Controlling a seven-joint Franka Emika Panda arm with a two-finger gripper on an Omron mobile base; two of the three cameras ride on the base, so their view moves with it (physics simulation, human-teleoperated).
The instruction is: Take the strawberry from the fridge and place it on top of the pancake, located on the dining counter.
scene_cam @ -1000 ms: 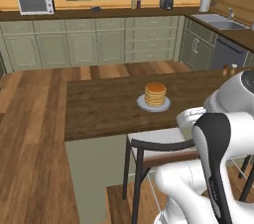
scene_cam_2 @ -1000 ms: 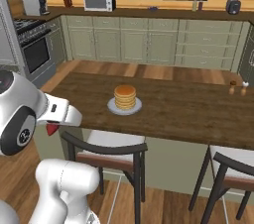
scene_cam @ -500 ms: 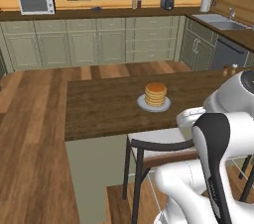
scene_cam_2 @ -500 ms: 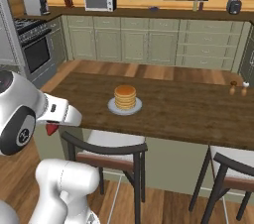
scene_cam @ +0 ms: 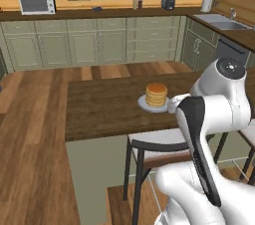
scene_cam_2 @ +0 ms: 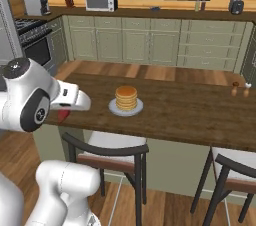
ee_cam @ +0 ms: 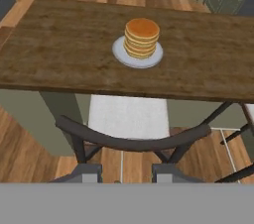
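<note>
The jaws are closed on the strawberry (scene_cam_2: 63,115), held short of the worktop's (scene_cam_2: 200,115) near edge. The pancake (scene_cam_2: 126,98) sits on its plate (scene_cam_2: 113,108) mid-worktop. A weak pinch could drop the berry onto the chair (ee_cam: 128,119) below.

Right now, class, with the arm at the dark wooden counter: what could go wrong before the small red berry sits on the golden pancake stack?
1. The gripper hangs near the dark wooden counter's edge, above the dark chair back; a careless push forward might strike either.
2. The small red strawberry is roundish, so it may roll off the golden pancake stack onto the white plate.
</note>
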